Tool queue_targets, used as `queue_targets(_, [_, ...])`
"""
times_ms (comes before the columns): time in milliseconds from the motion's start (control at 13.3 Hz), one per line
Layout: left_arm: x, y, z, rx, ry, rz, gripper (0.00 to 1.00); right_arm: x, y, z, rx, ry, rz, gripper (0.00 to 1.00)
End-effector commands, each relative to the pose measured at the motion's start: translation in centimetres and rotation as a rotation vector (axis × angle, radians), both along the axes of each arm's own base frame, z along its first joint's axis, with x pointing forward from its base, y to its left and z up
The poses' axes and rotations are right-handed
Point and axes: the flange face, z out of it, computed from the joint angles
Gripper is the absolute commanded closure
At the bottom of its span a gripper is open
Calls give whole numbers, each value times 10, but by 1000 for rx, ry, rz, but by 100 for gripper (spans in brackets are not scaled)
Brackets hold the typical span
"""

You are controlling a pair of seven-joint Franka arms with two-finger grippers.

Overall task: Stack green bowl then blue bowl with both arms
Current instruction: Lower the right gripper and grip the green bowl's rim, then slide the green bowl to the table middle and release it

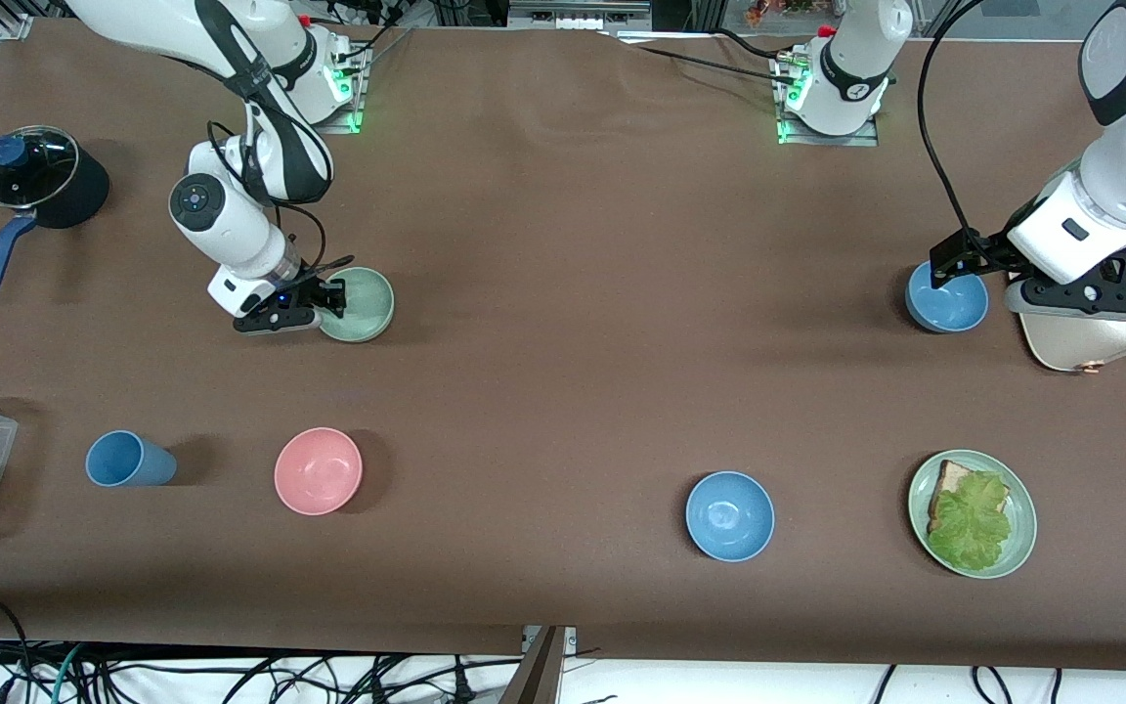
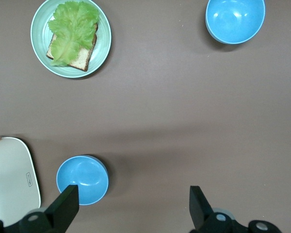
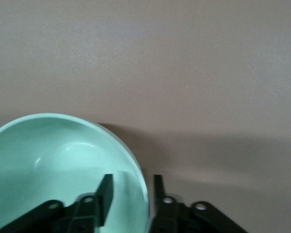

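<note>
Right gripper (image 3: 132,194) jaws straddle the green bowl (image 1: 360,304) rim, closing; left gripper (image 2: 134,206) released.

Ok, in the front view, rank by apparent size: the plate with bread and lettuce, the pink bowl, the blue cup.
1. Green plate with bread and lettuce: widest.
2. Pink bowl: clearly narrower than the plate.
3. Blue cup: smallest; it stands upright.
All three sit about equally near the camera, so the order holds.

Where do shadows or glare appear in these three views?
Front view: the pink bowl and blue cup cast soft shadows toward the left arm's end. Left wrist view: a faint dark band crosses the table. Right wrist view: the green bowl shows a small pale highlight inside.
</note>
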Motion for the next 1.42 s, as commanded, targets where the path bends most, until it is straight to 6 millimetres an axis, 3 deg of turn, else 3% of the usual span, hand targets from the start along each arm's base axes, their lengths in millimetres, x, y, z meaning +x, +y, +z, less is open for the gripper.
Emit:
queue_targets(0, [3, 0, 6, -26, -5, 16, 0, 1, 24, 15, 22, -23, -33, 100])
queue_targets(225, [3, 0, 6, -26, -6, 16, 0, 22, 64, 52, 33, 16, -60, 100])
queue_targets(449, [3, 0, 6, -26, -5, 16, 0, 62, 155, 90, 76, 54, -135, 100])
queue_targets(599, [3, 0, 6, -26, -5, 16, 0, 87, 210, 87, 109, 70, -203, 100])
queue_targets(749, [3, 0, 6, -26, -5, 16, 0, 92, 271, 75, 129, 67, -257, 100])
queue_targets(1049, [3, 0, 6, -26, -6, 16, 0, 64, 382, 40, 90, 8, -359, 100])
queue_targets(1199, [3, 0, 6, -26, -6, 16, 0, 49, 412, 23, 72, -16, -390, 100])
queue_targets(1348, [3, 0, 5, -26, -5, 16, 0, 45, 416, 17, 65, -23, -388, 98])
